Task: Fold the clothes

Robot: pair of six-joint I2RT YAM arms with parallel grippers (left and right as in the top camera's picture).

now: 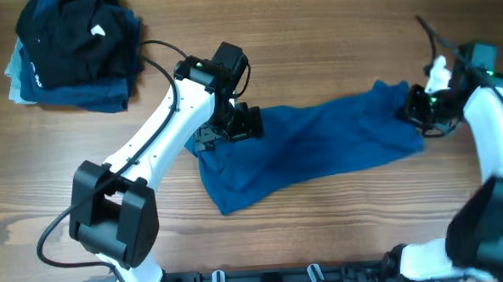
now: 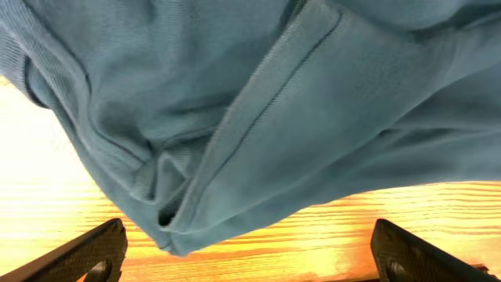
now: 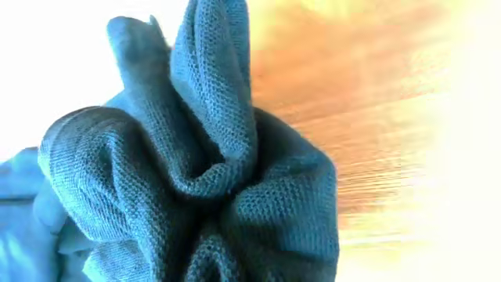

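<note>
Wooden table (image 1: 323,231) first, and across its middle lies the clothes (image 1: 320,142), a plain mid-blue garment pulled into a long band between both arms. Up in the far left corner sits a pile of dark folded garments (image 1: 73,51); the white mark (image 1: 99,30) on the black top piece is too small to read. The left gripper (image 1: 225,129) is over the garment's left end. Its wrist view shows what overhead cannot: fingers (image 2: 90,252) spread wide, released, and a stitched hem. The right gripper (image 1: 420,108) is clenched on the clothes' right end, its fingers buried under bunched knit.
</note>
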